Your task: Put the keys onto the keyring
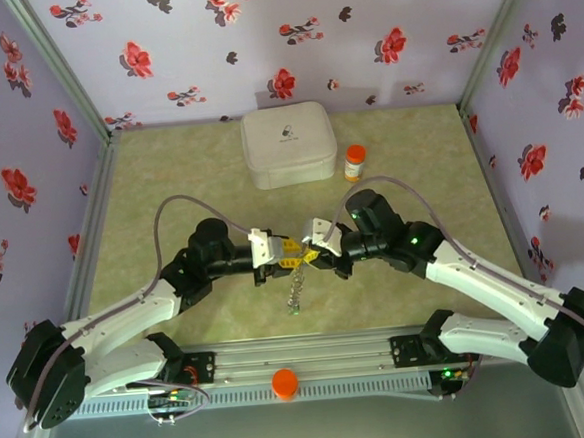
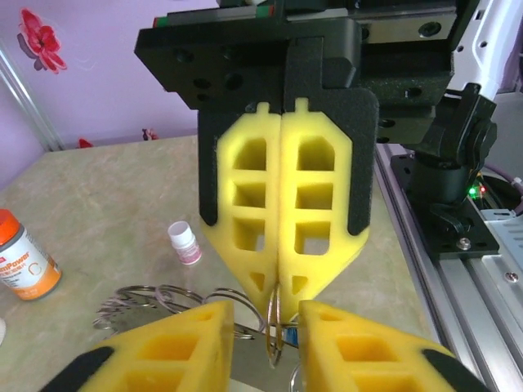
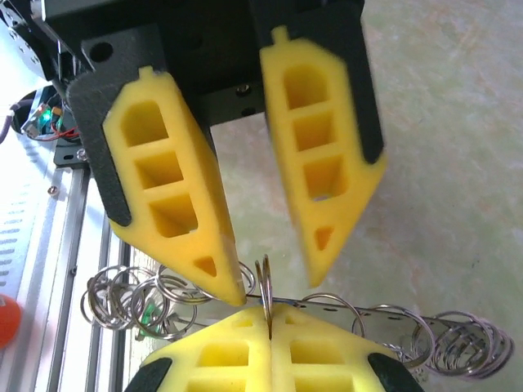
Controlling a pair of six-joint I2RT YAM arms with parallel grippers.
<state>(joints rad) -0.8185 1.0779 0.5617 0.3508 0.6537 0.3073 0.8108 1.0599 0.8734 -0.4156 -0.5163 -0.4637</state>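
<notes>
The right gripper (image 3: pixel 270 327) is pressed together on one loop of the keyring (image 1: pixel 295 284), mid-table between the arms. The left gripper (image 3: pixel 275 278) stands spread around that same loop. If the left closes off-centre, the thin loop could twist out of the pinch. The keyring's length runs from the pinch toward the bases.
</notes>
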